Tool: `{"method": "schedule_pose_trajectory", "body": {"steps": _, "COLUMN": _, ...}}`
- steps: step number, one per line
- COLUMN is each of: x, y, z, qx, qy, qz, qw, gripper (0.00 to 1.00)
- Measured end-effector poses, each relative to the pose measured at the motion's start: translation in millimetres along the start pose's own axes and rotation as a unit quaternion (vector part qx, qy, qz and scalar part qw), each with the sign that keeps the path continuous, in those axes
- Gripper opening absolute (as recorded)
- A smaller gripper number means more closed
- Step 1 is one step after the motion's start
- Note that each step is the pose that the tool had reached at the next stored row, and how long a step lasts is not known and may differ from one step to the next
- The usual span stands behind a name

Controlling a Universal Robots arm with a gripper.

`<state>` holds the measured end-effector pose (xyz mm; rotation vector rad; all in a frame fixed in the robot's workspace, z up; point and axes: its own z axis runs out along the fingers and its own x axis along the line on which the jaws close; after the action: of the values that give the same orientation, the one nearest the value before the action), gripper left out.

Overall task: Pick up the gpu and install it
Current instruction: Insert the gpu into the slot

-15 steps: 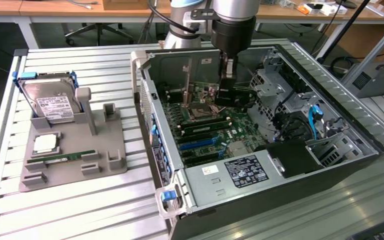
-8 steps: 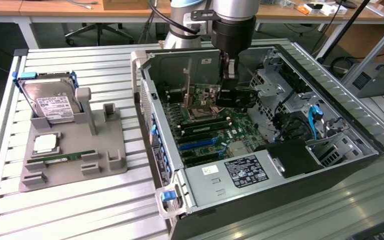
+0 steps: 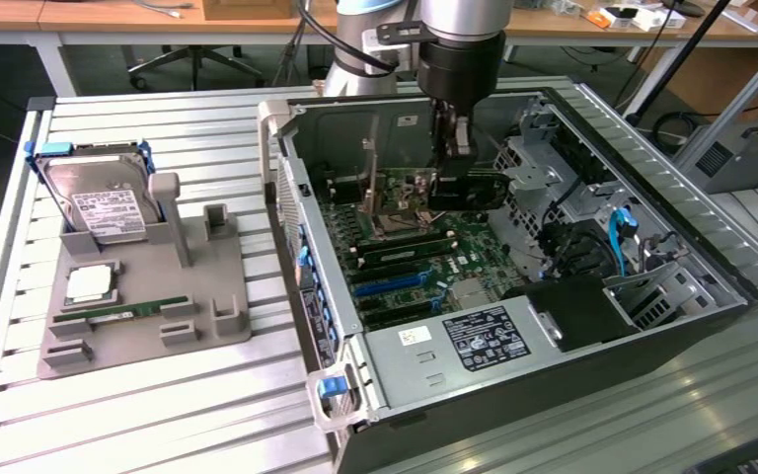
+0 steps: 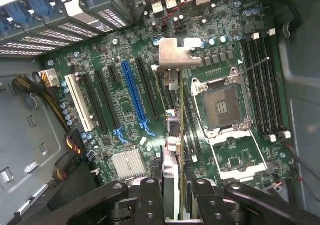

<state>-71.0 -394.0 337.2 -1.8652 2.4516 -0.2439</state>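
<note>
Inside the open case, gpu edge-on.

Slatted table: computer case, grey fixture

The arm reaches down from above, and its dark wrist section points almost straight down. The end effector hangs at the lower end, tilted slightly toward the exterior view's right. Its two black fingers stand close together, clamping the gpu edge-on by its flat faces.
</note>
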Motion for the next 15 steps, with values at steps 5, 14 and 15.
{"method": "schedule_pose_trajectory", "body": {"steps": 5, "x": 0.0, "y": 0.0, "z": 0.0, "qx": 0.0009, "qy": -0.0003, "qz": -0.010, "qw": 1.0000, "gripper": 0.27}}
{"method": "schedule_pose_trajectory", "body": {"steps": 14, "x": 0.0, "y": 0.0, "z": 0.0, "qx": 0.0027, "qy": -0.0006, "qz": -0.029, "qw": 0.9996, "gripper": 0.27}}
{"method": "schedule_pose_trajectory", "body": {"steps": 15, "x": 0.0, "y": 0.0, "z": 0.0, "qx": 0.0029, "qy": -0.0007, "qz": -0.032, "qw": 0.9995, "gripper": 0.27}}
